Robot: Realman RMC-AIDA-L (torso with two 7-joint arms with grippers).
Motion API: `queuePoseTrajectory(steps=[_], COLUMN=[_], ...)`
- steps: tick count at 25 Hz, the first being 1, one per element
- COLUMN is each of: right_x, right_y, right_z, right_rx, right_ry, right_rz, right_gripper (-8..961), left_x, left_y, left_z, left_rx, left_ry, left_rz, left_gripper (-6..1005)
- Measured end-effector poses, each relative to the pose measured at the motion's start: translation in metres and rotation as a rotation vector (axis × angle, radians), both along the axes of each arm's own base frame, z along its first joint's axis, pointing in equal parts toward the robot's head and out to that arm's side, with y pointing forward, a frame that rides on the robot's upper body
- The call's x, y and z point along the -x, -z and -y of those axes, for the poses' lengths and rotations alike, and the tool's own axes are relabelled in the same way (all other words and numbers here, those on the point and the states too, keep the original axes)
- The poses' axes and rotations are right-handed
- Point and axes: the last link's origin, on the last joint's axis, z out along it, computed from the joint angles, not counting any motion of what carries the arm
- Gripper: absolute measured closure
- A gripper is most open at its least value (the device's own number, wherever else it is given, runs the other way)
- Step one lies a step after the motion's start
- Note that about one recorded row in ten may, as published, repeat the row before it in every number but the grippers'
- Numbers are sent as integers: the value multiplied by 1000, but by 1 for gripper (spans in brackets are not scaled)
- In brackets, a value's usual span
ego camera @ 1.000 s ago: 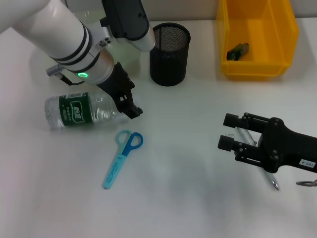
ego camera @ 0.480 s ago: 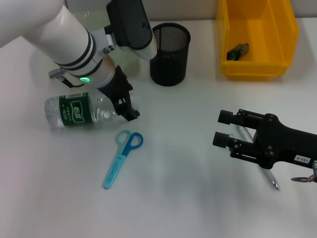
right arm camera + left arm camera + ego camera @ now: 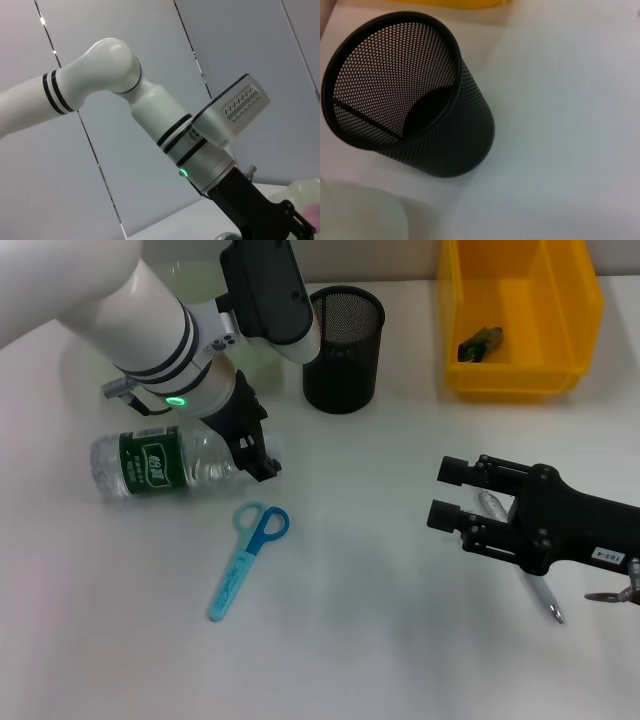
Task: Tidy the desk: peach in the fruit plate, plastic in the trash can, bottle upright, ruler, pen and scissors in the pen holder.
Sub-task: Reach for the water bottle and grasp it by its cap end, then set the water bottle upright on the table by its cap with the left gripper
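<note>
A clear bottle (image 3: 150,465) with a green label lies on its side at the left of the desk. My left gripper (image 3: 255,450) is down at its neck end and hides the cap. Blue scissors (image 3: 248,558) lie just in front of the bottle. The black mesh pen holder (image 3: 343,335) (image 3: 410,100) stands upright at the back. At the right, my right gripper (image 3: 450,494) hovers open with nothing between its fingers, above a silver pen (image 3: 541,593) that lies partly under it. The peach and the ruler are out of view in the head view.
A yellow bin (image 3: 518,375) stands at the back right with a crumpled green-yellow scrap (image 3: 480,343) inside. A pale green plate (image 3: 262,352) shows behind my left arm. The right wrist view shows the left arm (image 3: 165,125) against a wall, part of the desk and a pale green dish with something pink.
My right gripper has slid a little to the left over the pen. My left gripper has shifted slightly left at the bottle's neck. Bottle and scissors lie where they were.
</note>
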Motion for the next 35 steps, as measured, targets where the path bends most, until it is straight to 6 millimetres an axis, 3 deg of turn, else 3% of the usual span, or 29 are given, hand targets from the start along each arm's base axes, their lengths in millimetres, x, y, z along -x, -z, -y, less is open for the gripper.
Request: queuePoseTrajectory(steps=[18,35], right_x=[2,2], right_y=[0,1], right_z=[-2,-1], right_rx=[1,4], right_ry=[1,6], right_rz=[-8,-17], right_gripper=[317,317], left_x=[4,3], left_y=[6,5], left_z=[3,3], left_rx=[13,6], left_ry=[3,3], left_rz=[-49,-53], left_gripper=[291,553])
